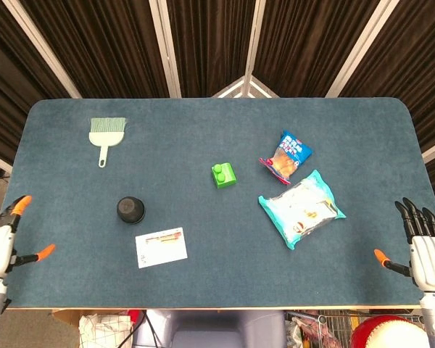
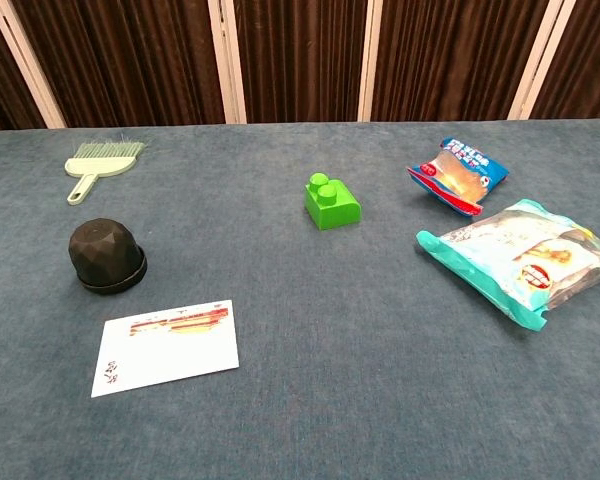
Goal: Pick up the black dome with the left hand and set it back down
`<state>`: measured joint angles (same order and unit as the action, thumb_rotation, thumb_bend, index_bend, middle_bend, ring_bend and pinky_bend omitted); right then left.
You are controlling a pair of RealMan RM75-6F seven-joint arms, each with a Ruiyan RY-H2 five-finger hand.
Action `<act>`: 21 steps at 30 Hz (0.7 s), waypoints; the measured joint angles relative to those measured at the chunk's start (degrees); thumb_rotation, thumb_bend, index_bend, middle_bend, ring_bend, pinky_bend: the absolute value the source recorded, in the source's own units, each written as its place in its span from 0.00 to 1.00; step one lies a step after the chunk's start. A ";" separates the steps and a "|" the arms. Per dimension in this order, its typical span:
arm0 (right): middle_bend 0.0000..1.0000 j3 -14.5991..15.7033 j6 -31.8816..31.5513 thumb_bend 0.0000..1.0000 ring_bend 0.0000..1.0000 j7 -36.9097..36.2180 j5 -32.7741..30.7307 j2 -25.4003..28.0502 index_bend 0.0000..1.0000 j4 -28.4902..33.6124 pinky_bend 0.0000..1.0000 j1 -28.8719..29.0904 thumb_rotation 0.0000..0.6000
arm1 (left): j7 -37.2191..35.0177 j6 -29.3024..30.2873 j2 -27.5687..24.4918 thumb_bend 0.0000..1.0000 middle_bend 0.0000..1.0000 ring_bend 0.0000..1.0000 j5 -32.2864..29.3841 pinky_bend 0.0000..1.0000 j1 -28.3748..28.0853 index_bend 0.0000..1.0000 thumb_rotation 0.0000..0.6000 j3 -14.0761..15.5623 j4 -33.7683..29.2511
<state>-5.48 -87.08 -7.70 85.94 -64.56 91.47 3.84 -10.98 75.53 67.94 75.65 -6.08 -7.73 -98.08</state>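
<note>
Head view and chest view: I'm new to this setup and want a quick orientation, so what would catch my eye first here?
The bright green block stands near the middle of the blue table, with two colourful snack bags lying to its right. On the left sits the black dome, a white card just in front of it and a small pale brush beyond. The left hand and right hand hang at the table's sides, holding nothing.
</note>
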 measured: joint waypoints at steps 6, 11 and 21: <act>0.02 0.08 0.44 0.21 0.11 -0.45 -0.05 -0.07 0.00 -0.24 0.01 0.16 1.00 | -3.53 -4.40 5.09 0.16 0.00 0.00 -0.67 0.00 -4.20 0.06 1.00 -1.63 3.77; 0.01 0.09 0.69 0.21 0.11 -0.49 -0.12 -0.05 0.00 -0.23 0.01 0.26 1.00 | -1.41 -7.33 7.81 0.16 0.00 0.00 -1.26 0.00 -6.97 0.06 1.00 -2.04 5.34; 0.01 -0.02 1.58 0.21 0.11 -0.82 -0.71 -0.06 0.00 -0.65 0.01 0.59 1.00 | 3.39 -10.73 14.61 0.16 0.00 0.00 -5.40 0.00 -10.96 0.06 1.00 -3.05 8.47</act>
<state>-5.50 -85.50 -8.51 85.22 -64.63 90.83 4.43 -7.59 64.79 82.55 70.24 -17.04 -10.78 -89.62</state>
